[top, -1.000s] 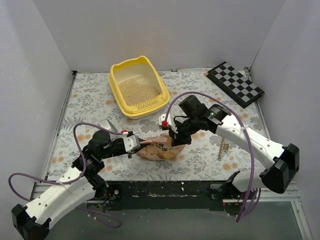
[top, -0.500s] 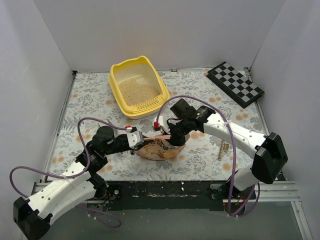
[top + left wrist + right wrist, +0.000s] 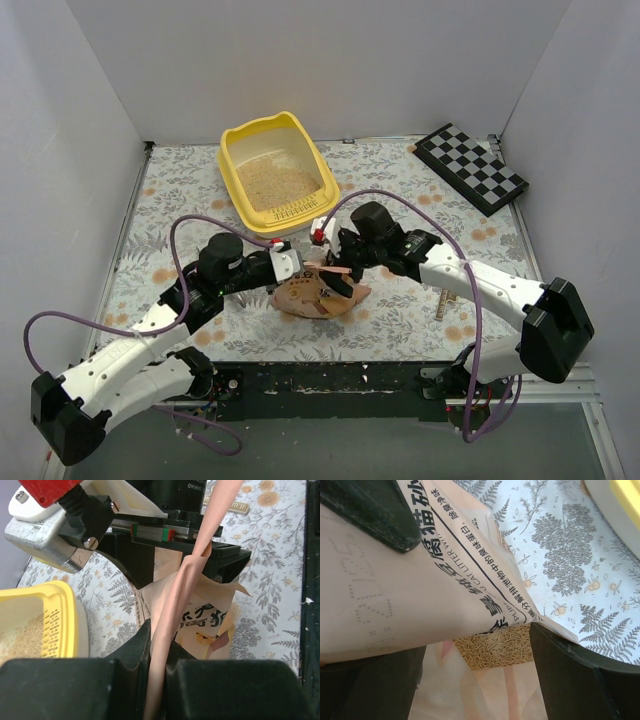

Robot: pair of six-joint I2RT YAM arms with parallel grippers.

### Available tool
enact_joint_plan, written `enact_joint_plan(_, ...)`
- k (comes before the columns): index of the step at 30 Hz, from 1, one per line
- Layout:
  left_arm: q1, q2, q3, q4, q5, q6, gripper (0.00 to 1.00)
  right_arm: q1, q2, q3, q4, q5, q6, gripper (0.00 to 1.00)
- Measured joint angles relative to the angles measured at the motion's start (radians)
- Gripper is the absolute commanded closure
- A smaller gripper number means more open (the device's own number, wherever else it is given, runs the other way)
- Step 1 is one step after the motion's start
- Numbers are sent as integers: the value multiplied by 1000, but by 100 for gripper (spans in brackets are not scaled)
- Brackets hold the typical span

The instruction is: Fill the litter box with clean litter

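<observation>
The right gripper (image 3: 337,277), clamped on the bag (image 3: 312,300) a second ago, now has its jaws wide apart at the bag's mouth. The left gripper (image 3: 288,266) stays pinched on the bag's top strip and has moved nearer the litter box (image 3: 236,165), which sits just behind with litter (image 3: 275,183) inside.

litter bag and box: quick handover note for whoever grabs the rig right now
Left hand: shut on the bag, pinching its top edge.
Right hand: open, fingers astride the bag's mouth, not gripping.
Bag: lying between the arms; more granules show in its mouth.
Box: behind the bag, with a layer of litter in it.
Left to do: probably regrip, lift and tip the bag over the box.
</observation>
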Motion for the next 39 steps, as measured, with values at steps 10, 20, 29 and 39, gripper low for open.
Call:
enact_joint_plan(10, 0, 60, 89, -75, -37, 61, 100, 5, -64, 0, 7, 99, 43, 5)
enact_joint_plan(20, 1, 14, 140, -183, -109, 51, 67, -6, -301, 185, -127, 385, 63, 2)
enact_joint_plan(29, 6, -71, 394, -348, -281, -195, 46, -6, -351, 210, -135, 565, 122, 2)
enact_joint_plan(39, 8, 24, 573, -549, -727, -628, 18, -12, -301, 166, -126, 632, 241, 2)
